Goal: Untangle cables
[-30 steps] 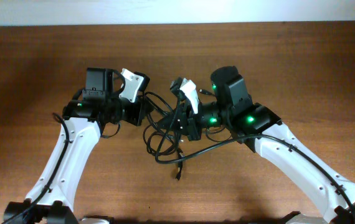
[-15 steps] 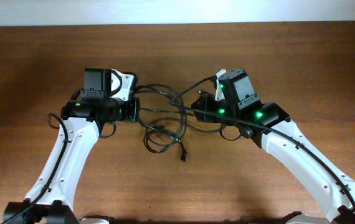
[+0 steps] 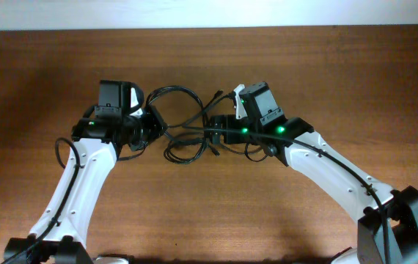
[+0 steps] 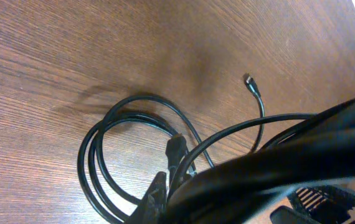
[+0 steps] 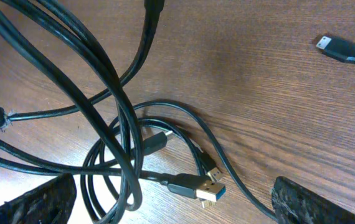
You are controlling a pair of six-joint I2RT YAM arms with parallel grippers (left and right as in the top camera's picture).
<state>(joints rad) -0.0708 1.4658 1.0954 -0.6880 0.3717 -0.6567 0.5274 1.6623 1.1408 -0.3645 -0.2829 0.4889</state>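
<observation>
Brown wood-grain tabletop point(image 3: 326, 66), tangle of thin black flexible cables point(image 3: 187, 143) lying between left claw point(image 3: 154, 132) and right claw point(image 3: 220, 136) (loops overlapping), gold-tipped flat plug point(image 5: 210, 191) between the right claw's spread fingers.

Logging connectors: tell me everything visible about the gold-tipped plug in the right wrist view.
The plug is a flat USB-style end: black moulded housing, gold-coloured metal shell, blue insert at its mouth. It lies flat on the wooden table, tip pointing right, inside a loop of the black cables. Its thin cord runs left into the tangle. A smaller plug lies just above it.
</observation>
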